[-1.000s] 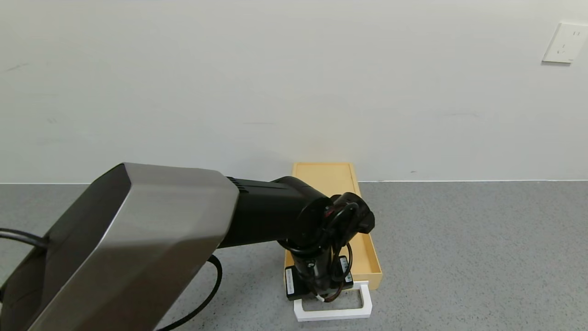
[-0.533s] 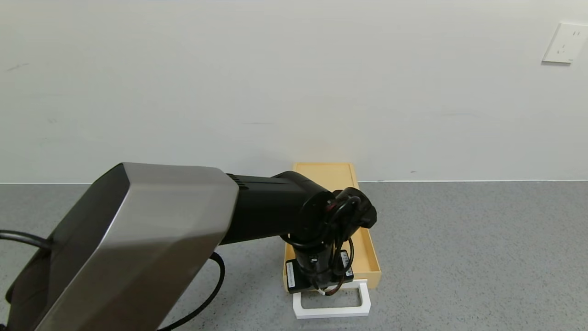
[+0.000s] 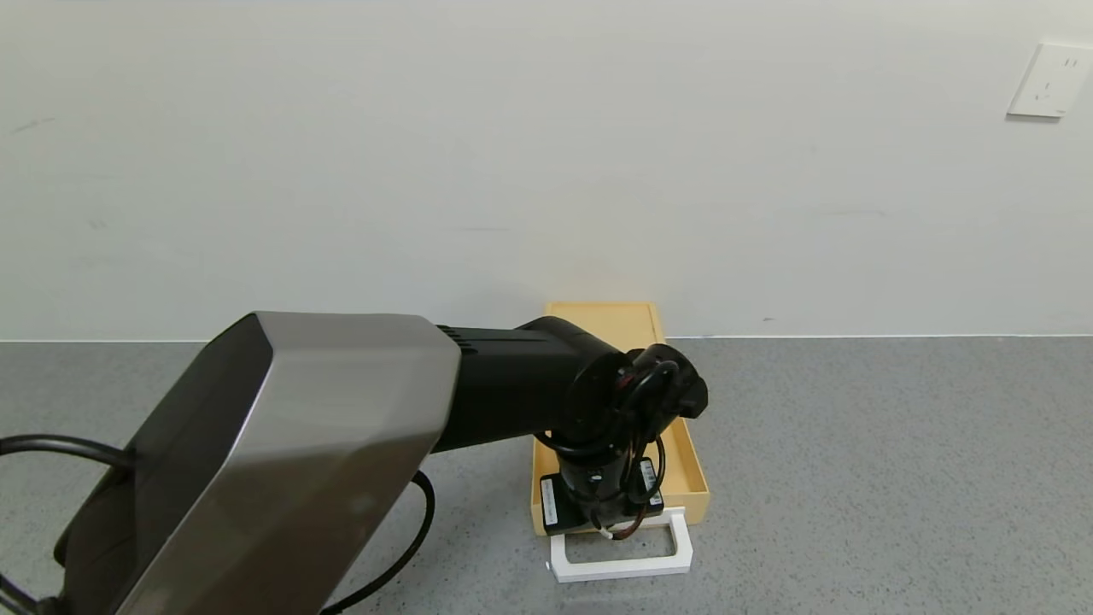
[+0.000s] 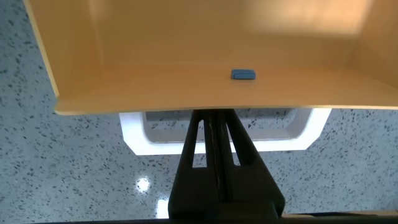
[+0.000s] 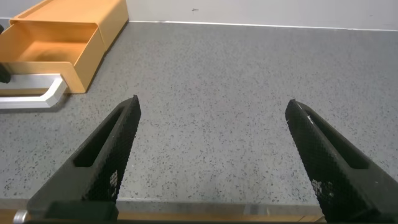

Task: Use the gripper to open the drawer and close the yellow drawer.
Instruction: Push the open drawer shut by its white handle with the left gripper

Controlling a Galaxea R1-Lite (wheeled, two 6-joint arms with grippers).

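The pale yellow drawer (image 3: 688,478) is pulled out toward me from its box (image 3: 602,314) at the wall, with the white loop handle (image 3: 622,565) on its front. My left gripper (image 3: 610,528) reaches down at the drawer's front. In the left wrist view it (image 4: 214,115) is shut, empty, lying across the handle (image 4: 134,132) with its tips at the drawer's front wall (image 4: 186,99). A small blue piece (image 4: 243,74) lies inside the drawer. My right gripper (image 5: 211,109) is open and empty over the counter, off to the side of the drawer (image 5: 56,50).
The drawer stands on a grey speckled counter (image 3: 854,470) against a white wall. A wall socket (image 3: 1050,79) is at the upper right. A black cable (image 3: 410,547) loops under my left arm, whose large silver link fills the lower left of the head view.
My left gripper has moved away from me toward the wall, and the drawer front with its white handle has moved back with it. The right arm has not visibly moved.
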